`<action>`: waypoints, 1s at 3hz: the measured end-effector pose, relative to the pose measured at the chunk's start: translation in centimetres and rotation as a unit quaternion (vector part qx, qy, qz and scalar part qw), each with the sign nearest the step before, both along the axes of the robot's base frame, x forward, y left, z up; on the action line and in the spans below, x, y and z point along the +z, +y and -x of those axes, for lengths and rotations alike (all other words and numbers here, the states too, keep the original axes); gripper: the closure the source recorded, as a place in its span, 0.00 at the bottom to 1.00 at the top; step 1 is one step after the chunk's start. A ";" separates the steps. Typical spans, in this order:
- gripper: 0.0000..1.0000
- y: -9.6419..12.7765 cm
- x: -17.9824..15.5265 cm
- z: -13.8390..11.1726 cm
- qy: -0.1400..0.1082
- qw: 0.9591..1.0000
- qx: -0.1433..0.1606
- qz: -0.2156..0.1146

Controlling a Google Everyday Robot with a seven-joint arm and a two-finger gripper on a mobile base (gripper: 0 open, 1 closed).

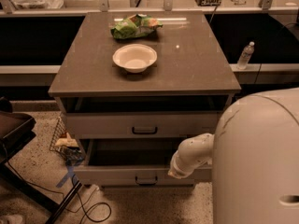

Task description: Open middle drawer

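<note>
Middle drawer (117,175) pulled out toward camera, long axis left-right; gripper (174,172) at front's right, grip unclear.

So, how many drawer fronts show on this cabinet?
2. The upper drawer sits under the tabletop; the lower drawer, below it, is pulled further out. Another may be hidden underneath. The gripper is in view; the arm is beside the lower drawer.

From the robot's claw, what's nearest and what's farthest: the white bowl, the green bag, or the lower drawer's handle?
The gripper sits low, by the lower drawer front, right of centre.
1. Lower drawer handle: beside it, at the front's centre.
2. White bowl: up on the tabletop, near the middle.
3. Green bag: behind the bowl, toward the back.
</note>
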State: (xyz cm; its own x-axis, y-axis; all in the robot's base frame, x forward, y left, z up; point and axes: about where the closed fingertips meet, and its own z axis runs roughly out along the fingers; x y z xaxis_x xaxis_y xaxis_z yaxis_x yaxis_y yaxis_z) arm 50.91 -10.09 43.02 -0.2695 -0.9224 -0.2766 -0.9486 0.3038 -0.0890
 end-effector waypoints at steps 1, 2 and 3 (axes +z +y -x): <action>0.86 0.0 0.0 0.0 0.000 1.000 0.000 0.000; 1.00 0.5 -0.1 -0.1 0.005 1.000 0.000 0.000; 1.00 0.7 0.0 0.2 0.011 1.000 0.001 0.000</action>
